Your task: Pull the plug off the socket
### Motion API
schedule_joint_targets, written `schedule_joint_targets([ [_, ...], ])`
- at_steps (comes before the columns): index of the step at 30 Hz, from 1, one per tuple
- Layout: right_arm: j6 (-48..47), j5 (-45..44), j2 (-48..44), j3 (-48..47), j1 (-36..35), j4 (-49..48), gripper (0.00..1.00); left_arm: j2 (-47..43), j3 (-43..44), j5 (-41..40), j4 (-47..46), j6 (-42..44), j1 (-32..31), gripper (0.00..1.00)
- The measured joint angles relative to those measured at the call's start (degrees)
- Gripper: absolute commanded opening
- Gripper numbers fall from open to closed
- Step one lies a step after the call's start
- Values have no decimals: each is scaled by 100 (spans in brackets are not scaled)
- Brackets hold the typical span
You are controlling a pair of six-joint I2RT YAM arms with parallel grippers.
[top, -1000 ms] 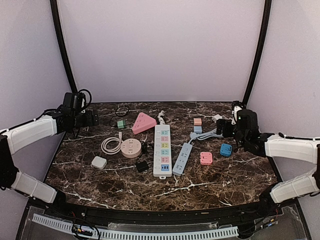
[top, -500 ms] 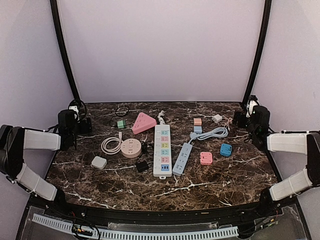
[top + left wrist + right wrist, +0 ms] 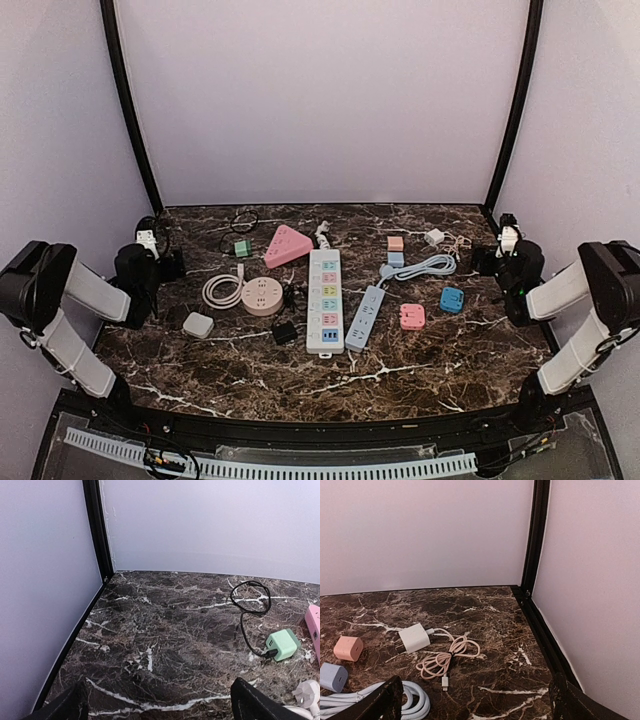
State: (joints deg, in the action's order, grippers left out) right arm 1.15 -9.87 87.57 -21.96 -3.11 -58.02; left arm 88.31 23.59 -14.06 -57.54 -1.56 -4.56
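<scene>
Left gripper [image 3: 172, 264] and right gripper [image 3: 486, 260] are seen from above at the left and right edges of the worktop [image 3: 420, 355], with nothing held; their jaw spread cannot be judged in this view. A white power strip [image 3: 324, 300] lies at the centre, and a black plug [image 3: 285, 332] is laid just beside its near-left end, outside every socket on it. A round pink socket [image 3: 262, 296] is set left of the strip, a blue strip [image 3: 365, 317] right of it.

From the left wrist, the fingers [image 3: 260, 702] are seen spread wide apart. A green charger [image 3: 282, 644] with a black cable [image 3: 250, 597] is placed toward the far-left corner.

From the right wrist, the fingers [image 3: 382, 700] are likewise parted wide and empty. A white charger [image 3: 415, 637] and a pink cable [image 3: 447, 660] are found near the far-right corner.
</scene>
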Motion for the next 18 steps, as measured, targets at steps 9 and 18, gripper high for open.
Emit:
schedule_joint_targets([
  [9, -142, 1036, 98, 98, 293, -538, 99, 282, -269, 42, -780, 11, 63, 99],
  [18, -129, 1453, 98, 28, 505, -494, 99, 282, -267, 122, -846, -17, 177, 99],
])
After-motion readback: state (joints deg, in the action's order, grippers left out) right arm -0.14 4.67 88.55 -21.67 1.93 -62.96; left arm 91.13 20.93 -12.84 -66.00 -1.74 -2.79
